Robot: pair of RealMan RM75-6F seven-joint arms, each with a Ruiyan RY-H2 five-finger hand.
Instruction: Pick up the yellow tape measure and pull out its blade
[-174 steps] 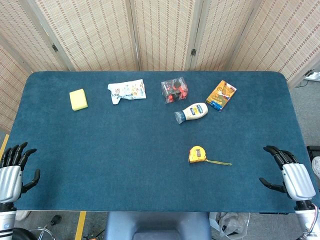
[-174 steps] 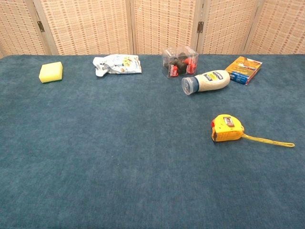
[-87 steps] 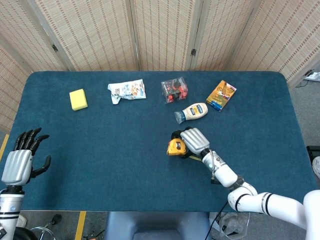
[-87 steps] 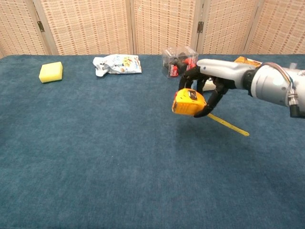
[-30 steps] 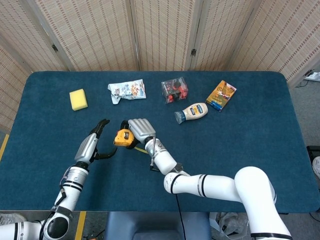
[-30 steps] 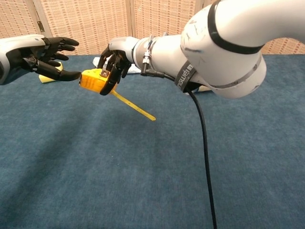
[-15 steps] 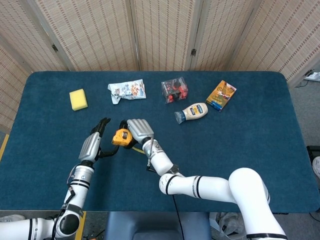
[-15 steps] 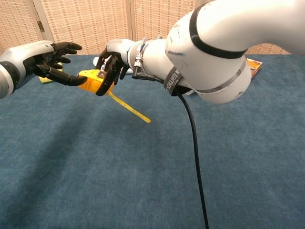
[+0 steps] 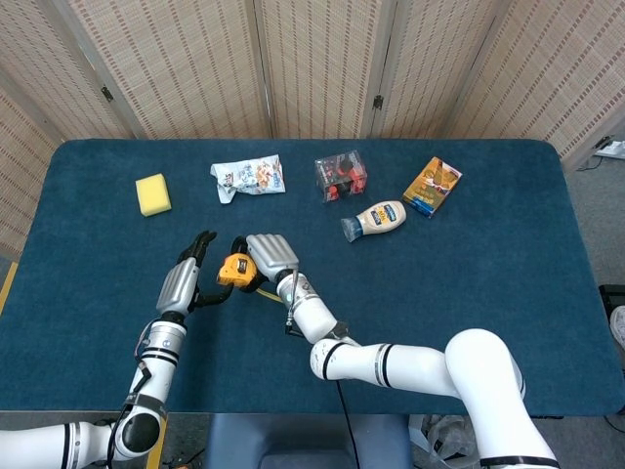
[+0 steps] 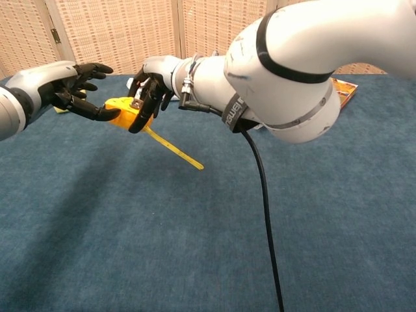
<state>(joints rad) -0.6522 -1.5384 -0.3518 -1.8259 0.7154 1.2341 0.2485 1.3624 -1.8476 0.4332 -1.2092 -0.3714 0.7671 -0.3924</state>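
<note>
The yellow tape measure (image 9: pixel 235 270) is held above the blue table (image 9: pixel 469 293), left of centre. My right hand (image 9: pixel 270 256) grips its case from above and from the right. In the chest view the tape measure (image 10: pixel 123 109) tilts, and a thin yellow strip (image 10: pixel 174 152) hangs from it down to the right. My left hand (image 9: pixel 186 280) is just left of the case with its fingers spread. In the chest view the left hand (image 10: pixel 71 84) has its thumb against the case's left end. It holds nothing.
Along the far side lie a yellow sponge (image 9: pixel 152 194), a white snack packet (image 9: pixel 248 177), a clear box (image 9: pixel 341 176), a white squeeze bottle (image 9: pixel 376 220) and an orange carton (image 9: pixel 433 186). A black cable (image 10: pixel 263 214) hangs from my right arm.
Over the last second the left hand has moved only slightly, with its thumb still at the case. The right hand has shifted slightly left with the tape measure.
</note>
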